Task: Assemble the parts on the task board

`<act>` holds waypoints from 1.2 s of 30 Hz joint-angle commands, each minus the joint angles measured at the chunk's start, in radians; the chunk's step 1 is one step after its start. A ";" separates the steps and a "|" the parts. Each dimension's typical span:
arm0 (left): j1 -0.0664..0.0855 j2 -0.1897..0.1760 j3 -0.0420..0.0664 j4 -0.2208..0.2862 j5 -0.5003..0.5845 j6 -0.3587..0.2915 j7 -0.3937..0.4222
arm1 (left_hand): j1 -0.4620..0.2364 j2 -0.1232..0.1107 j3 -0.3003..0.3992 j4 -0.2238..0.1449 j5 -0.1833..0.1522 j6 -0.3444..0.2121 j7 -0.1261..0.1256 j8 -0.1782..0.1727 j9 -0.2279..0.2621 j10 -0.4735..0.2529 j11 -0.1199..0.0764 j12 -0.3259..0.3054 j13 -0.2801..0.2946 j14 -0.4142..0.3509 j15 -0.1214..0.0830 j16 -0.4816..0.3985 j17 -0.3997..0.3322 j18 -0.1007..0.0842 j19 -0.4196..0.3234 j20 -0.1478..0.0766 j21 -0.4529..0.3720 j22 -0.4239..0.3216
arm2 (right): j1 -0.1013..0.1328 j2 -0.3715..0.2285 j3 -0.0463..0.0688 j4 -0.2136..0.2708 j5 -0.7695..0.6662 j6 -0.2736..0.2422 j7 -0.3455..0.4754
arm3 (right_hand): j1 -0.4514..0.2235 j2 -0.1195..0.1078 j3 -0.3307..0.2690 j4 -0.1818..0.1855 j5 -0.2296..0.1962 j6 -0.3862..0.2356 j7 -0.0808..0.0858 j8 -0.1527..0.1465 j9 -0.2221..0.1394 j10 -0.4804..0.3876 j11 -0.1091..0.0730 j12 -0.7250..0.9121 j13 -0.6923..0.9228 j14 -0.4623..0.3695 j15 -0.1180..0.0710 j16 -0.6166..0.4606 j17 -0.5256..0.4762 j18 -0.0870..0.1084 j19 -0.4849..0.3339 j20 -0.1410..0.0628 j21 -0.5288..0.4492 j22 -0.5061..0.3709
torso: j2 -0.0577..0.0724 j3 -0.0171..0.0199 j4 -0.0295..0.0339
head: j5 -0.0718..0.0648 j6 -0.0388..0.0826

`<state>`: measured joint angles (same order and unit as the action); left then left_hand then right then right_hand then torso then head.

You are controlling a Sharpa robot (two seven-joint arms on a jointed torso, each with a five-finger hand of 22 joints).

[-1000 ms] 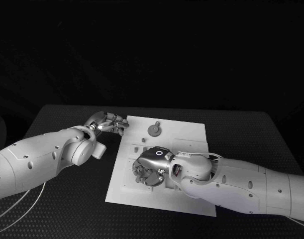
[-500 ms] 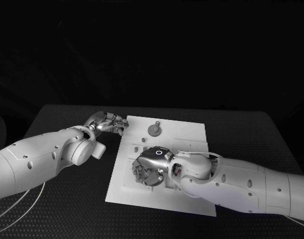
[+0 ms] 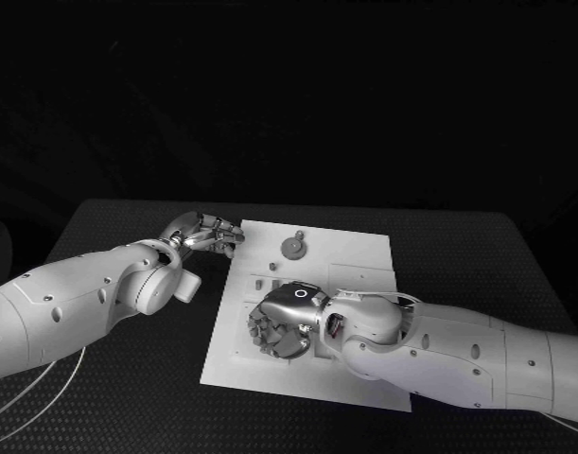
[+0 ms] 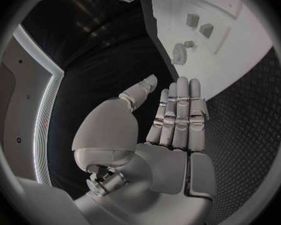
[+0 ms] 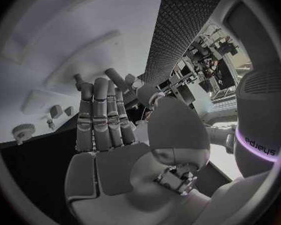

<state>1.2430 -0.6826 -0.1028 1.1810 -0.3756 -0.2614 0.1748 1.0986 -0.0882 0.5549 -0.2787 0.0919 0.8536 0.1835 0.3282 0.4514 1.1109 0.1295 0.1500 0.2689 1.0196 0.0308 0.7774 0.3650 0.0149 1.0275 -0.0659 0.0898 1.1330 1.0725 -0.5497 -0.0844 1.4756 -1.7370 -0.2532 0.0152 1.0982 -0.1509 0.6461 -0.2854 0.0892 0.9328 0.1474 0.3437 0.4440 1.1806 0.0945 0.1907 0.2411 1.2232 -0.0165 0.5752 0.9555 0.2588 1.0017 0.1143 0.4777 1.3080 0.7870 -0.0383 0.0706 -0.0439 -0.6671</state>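
The white task board (image 3: 357, 255) lies in the middle of the black table. A round grey part (image 3: 293, 248) stands near its far left corner, seen too in the left wrist view (image 4: 178, 53) beside two small square pieces (image 4: 199, 25). My right hand (image 3: 279, 324) hovers palm down over the board's left middle and hides what lies under it. In the right wrist view its fingers (image 5: 100, 117) are straight and hold nothing. My left hand (image 3: 207, 232) stays at the board's far left corner, just off its edge. Its fingers (image 4: 178, 115) are straight, side by side and hold nothing.
Black textured table (image 3: 480, 246) stretches to the right of the board and behind it. A thin cable (image 3: 43, 383) loops on the table under my left arm. My right forearm (image 3: 466, 355) crosses the board's right edge.
My right hand has barely moved and its fingers are as open as before. The left hand has not moved.
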 commanded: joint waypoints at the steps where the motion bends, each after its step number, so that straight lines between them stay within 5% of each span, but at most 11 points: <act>1: 0.002 0.001 0.001 0.002 0.005 0.008 0.008 | -0.009 0.003 -0.004 0.000 0.001 -0.006 -0.002 0.007 -0.001 -0.009 0.001 0.001 -0.001 0.007 0.002 -0.005 0.002 -0.001 0.006 0.000 -0.006 0.000 | -0.003 -0.014 -0.002 0.003 0.015 -0.034 -0.002 | -0.006 -0.026 0.004 0.008 0.006 -0.036 0.015 -0.021 -0.010 -0.030 0.010 -0.016 -0.003 -0.009 0.013 0.006 -0.003 0.003 -0.014 0.002 0.006 0.023 | 0.000 -0.0002 0.0001 | -0.001 0.001; 5: 0.002 -0.002 0.001 0.000 0.005 0.008 0.006 | -0.009 0.002 -0.004 0.000 0.001 -0.006 -0.002 0.007 -0.001 -0.009 0.001 0.001 -0.001 0.007 0.002 -0.005 0.002 -0.001 0.006 0.000 -0.007 0.000 | 0.005 -0.030 -0.002 0.011 0.034 -0.072 0.002 | -0.025 -0.067 0.004 0.030 0.006 -0.086 0.034 -0.048 -0.024 -0.062 0.023 -0.031 -0.007 -0.021 0.024 0.008 -0.007 0.003 -0.024 0.007 0.008 0.023 | 0.000 0.0000 -0.0001 | -0.001 0.001; 12: 0.002 -0.004 0.001 -0.002 0.005 0.008 0.007 | -0.009 0.002 -0.004 0.000 0.001 -0.006 -0.002 0.007 -0.001 -0.010 0.001 0.000 -0.001 0.007 0.002 -0.006 0.002 -0.001 0.006 0.000 -0.007 0.000 | 0.022 -0.053 0.000 0.030 0.059 -0.102 0.007 | -0.045 -0.112 0.006 0.072 0.005 -0.133 0.036 -0.063 -0.036 -0.123 0.045 -0.058 -0.018 -0.051 0.044 0.010 -0.012 0.002 -0.053 0.015 0.008 0.024 | 0.000 0.0001 -0.0009 | -0.004 0.006; 22: 0.002 -0.004 0.001 -0.002 0.005 0.009 0.007 | -0.008 0.002 -0.004 0.000 0.001 -0.006 -0.002 0.007 -0.002 -0.011 0.001 0.000 -0.001 0.007 0.003 -0.006 0.003 -0.001 0.006 0.000 -0.007 0.000 | 0.022 -0.053 0.001 0.041 0.094 -0.081 0.041 | -0.029 -0.098 0.008 0.076 0.005 -0.113 0.042 -0.044 -0.031 -0.117 0.043 -0.048 -0.017 -0.054 0.043 0.025 -0.011 0.003 -0.056 0.015 0.019 0.024 | 0.000 0.0005 0.0000 | -0.004 0.004; 27: 0.002 -0.005 0.001 -0.002 0.005 0.009 0.007 | -0.008 0.002 -0.004 0.000 0.001 -0.006 -0.002 0.007 -0.002 -0.011 0.001 0.000 -0.001 0.007 0.003 -0.006 0.003 -0.001 0.006 0.000 -0.007 0.000 | 0.023 -0.045 0.001 0.043 0.081 -0.045 0.042 | -0.022 -0.082 -0.014 0.058 0.005 -0.088 0.025 -0.020 -0.024 -0.065 0.021 0.005 0.028 -0.071 0.024 0.086 0.008 0.000 -0.065 0.013 0.052 0.027 | 0.000 -0.0002 -0.0001 | -0.003 0.003; 30: 0.002 -0.004 0.001 -0.002 0.005 0.009 0.007 | -0.008 0.002 -0.004 0.000 0.001 -0.006 -0.002 0.007 -0.002 -0.011 0.001 0.000 -0.001 0.007 0.003 -0.006 0.004 -0.001 0.006 0.000 -0.008 0.000 | 0.023 -0.035 0.001 0.041 0.049 -0.012 0.026 | -0.021 -0.081 -0.044 0.046 0.004 -0.081 0.003 -0.006 -0.018 -0.100 -0.012 0.216 0.295 -0.113 -0.004 0.266 0.068 0.003 -0.082 0.011 0.139 0.027 | 0.000 0.0000 -0.0001 | -0.004 0.003; 31: 0.002 -0.004 0.001 -0.002 0.005 0.009 0.007 | -0.008 0.002 -0.004 0.000 0.001 -0.006 -0.002 0.007 -0.002 -0.011 0.001 0.000 -0.001 0.007 0.003 -0.007 0.004 -0.001 0.006 0.000 -0.008 0.000 | 0.022 -0.031 0.001 0.038 0.041 -0.006 0.025 | -0.031 -0.065 -0.048 0.059 0.006 -0.083 -0.003 -0.001 -0.014 -0.272 -0.018 0.493 0.561 -0.170 -0.009 0.400 0.118 -0.014 -0.101 -0.006 0.200 0.026 | 0.000 0.0000 0.0003 | -0.004 0.003; 32: 0.002 -0.004 0.001 -0.002 0.005 0.010 0.007 | -0.008 0.002 -0.004 0.000 0.001 -0.006 -0.002 0.007 -0.002 -0.011 0.001 0.001 -0.001 0.007 0.003 -0.007 0.004 -0.001 0.006 0.000 -0.008 0.000 | 0.022 -0.030 0.001 0.038 0.039 -0.006 0.025 | -0.019 -0.078 -0.030 0.047 0.009 -0.086 -0.009 0.000 -0.013 -0.342 -0.026 0.612 0.658 -0.188 -0.005 0.453 0.109 -0.006 -0.115 -0.009 0.233 0.027 | 0.000 0.0000 0.0004 | -0.004 0.002; 36: 0.002 -0.003 0.001 -0.001 0.005 0.010 0.007 | -0.008 0.002 -0.004 0.000 0.001 -0.006 -0.002 0.008 -0.002 -0.011 0.001 0.001 -0.001 0.007 0.003 -0.007 0.004 -0.001 0.006 0.000 -0.008 0.000 | 0.022 -0.021 0.001 0.036 0.024 0.003 0.025 | -0.034 -0.075 -0.024 0.038 0.005 -0.074 -0.010 0.013 -0.003 -0.385 -0.044 0.875 0.787 -0.209 -0.035 0.668 0.121 0.003 -0.098 -0.018 0.356 0.025 | 0.000 -0.0004 0.0012 | -0.003 0.000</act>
<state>1.2430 -0.6873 -0.1029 1.1773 -0.3755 -0.2612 0.1737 1.0986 -0.0882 0.5549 -0.2787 0.0919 0.8536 0.1835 0.3320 0.4506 1.1069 0.1332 0.1500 0.2689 1.0196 0.0308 0.7774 0.3673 0.0150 1.0275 -0.0659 0.0860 1.1330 1.0956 -0.5737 -0.0837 1.5113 -1.6774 -0.2911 0.0357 1.0708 -0.2273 0.6206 -0.2454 0.0931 0.8528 0.1371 0.3522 0.4398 0.8064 0.0538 1.0338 1.0132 1.0223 -0.0513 1.2189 1.0772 0.2499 0.9004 0.1015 0.8198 1.3087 0.7871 -0.0383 0.0708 -0.0476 -0.6652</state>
